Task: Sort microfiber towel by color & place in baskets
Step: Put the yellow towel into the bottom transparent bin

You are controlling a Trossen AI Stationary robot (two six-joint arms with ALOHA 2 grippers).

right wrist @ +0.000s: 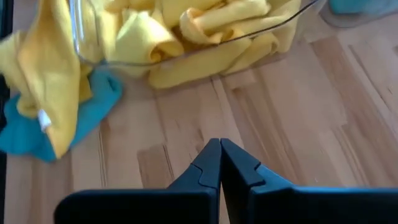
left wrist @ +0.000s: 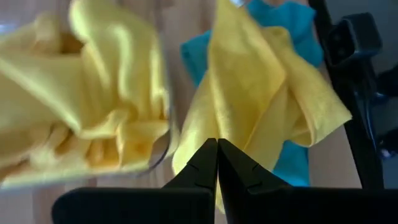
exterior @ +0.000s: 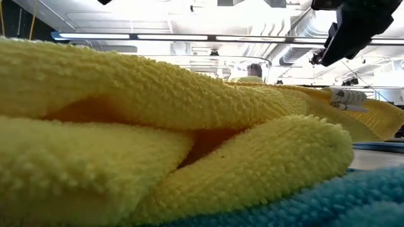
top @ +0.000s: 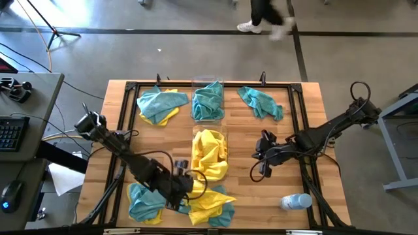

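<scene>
Right up against the low camera: a big rumpled yellow towel (exterior: 170, 126), with a strip of teal-blue towel (exterior: 328, 202) along the bottom edge and a dark piece of arm up top right.

From above, wooden table (top: 307, 156) framed by black rails (top: 297, 111). Two clear baskets down the middle. Far basket (top: 208, 101) packed with teal-blue cloth. Near basket (top: 209, 151) stuffed with yellow cloths (top: 210, 156), spilling over its near rim.

Left gripper (top: 183, 189) well up at the near edge, just beside the near basket's corner, over a mixed pile of yellow and teal-blue (top: 212, 203). Fingers pressed fully together in the left wrist view (left wrist: 217, 163), tips meeting with a yellow cloth (left wrist: 261, 93) lying on the pile below them; whether any fabric is pinched, cannot tell. Another teal-blue and yellow heap (top: 145, 202) beside that arm at the near-left.

Right gripper (top: 264, 168) out over bare wood, to the right of the near basket, well apart from any cloth. Fingers closed tight in the right wrist view (right wrist: 220, 163), nothing between them, only planks below.

Still loose at the far side: teal-blue over yellow at far left (top: 160, 104), a lone teal-blue towel (top: 260, 101) at far right. Clear plastic bottle (top: 295, 202) lying on its side at the near-right corner.

Beyond the table, a person's legs and white shoes (top: 261, 23) on the floor.
</scene>
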